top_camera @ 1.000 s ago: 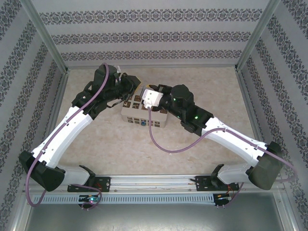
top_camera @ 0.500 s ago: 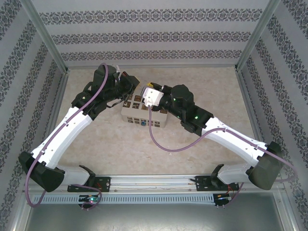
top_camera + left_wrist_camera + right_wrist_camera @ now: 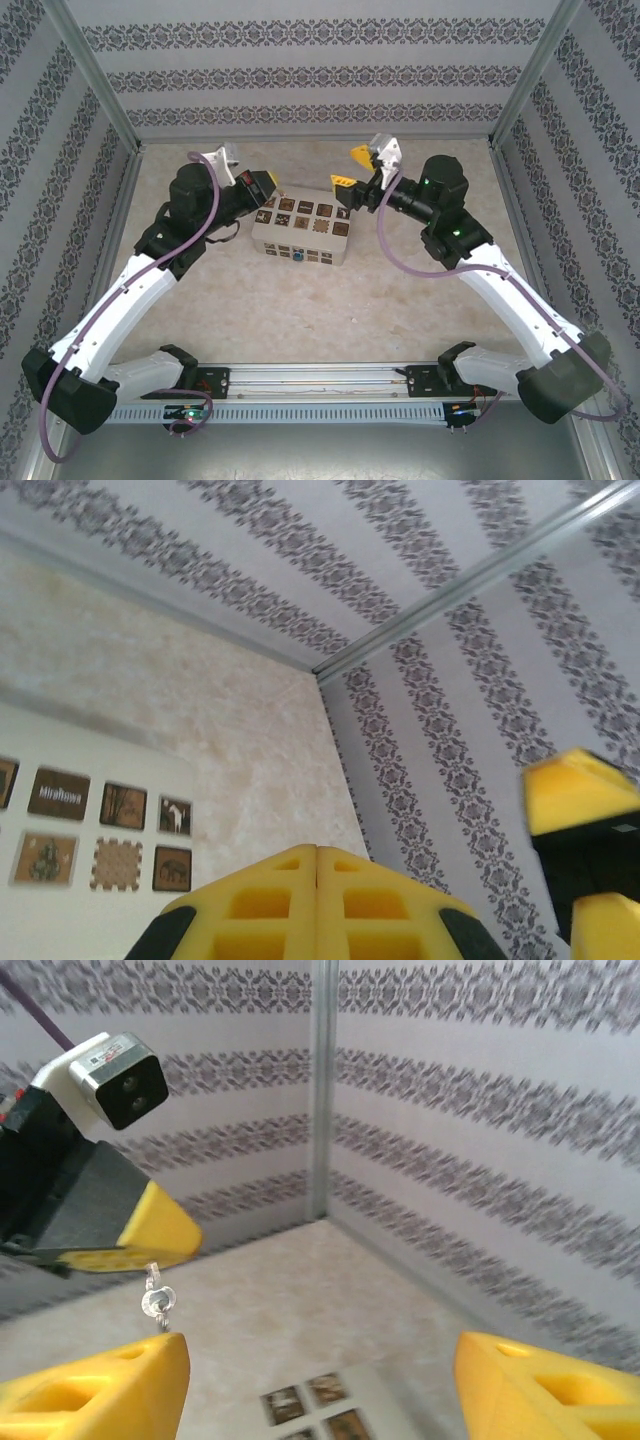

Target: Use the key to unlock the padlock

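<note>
The tiny blue padlock [image 3: 298,255] hangs on the near face of the cream box [image 3: 300,236]. My left gripper [image 3: 269,186] hovers over the box's left end with its yellow fingers [image 3: 317,880] pressed together. In the right wrist view, a small silvery key [image 3: 157,1301] on a ring dangles from the left gripper's [image 3: 166,1232] tip. My right gripper [image 3: 350,167] hangs above the box's right far corner, wide open and empty. Its fingers [image 3: 100,1392] frame the floor and a few tiles [image 3: 305,1397].
The cream box carries rows of brown picture tiles [image 3: 120,805] on top. Patterned walls and metal frame posts [image 3: 322,1090] enclose the beige floor [image 3: 300,310]. The two grippers face each other across a wide gap over the box.
Both arms have drawn back from the middle of the box. The right gripper rose to the right and now stands open; the left pulled back left, still shut.
</note>
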`<act>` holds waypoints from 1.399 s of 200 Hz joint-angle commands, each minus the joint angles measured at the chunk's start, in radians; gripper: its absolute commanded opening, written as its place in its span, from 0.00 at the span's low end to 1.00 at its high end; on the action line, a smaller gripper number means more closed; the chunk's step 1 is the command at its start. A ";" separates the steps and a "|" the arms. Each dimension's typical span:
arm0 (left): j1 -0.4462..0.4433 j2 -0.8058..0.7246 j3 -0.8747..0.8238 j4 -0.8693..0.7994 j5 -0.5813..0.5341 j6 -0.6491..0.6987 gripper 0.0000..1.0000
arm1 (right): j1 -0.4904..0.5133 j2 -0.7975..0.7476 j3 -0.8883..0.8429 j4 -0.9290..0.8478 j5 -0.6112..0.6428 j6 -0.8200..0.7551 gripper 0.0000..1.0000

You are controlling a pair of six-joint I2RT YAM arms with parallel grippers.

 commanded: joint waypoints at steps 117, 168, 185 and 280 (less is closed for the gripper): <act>0.053 0.097 0.121 0.150 0.487 0.299 0.00 | -0.005 0.142 0.026 0.232 -0.466 0.777 0.66; 0.053 0.121 0.117 0.191 0.499 0.279 0.00 | 0.036 0.178 0.055 0.238 -0.458 0.772 0.59; 0.054 0.124 0.120 0.191 0.500 0.277 0.00 | 0.044 0.193 0.064 0.238 -0.453 0.772 0.59; 0.053 0.126 0.127 0.187 0.491 0.277 0.00 | 0.063 0.253 0.095 0.235 -0.450 0.764 0.45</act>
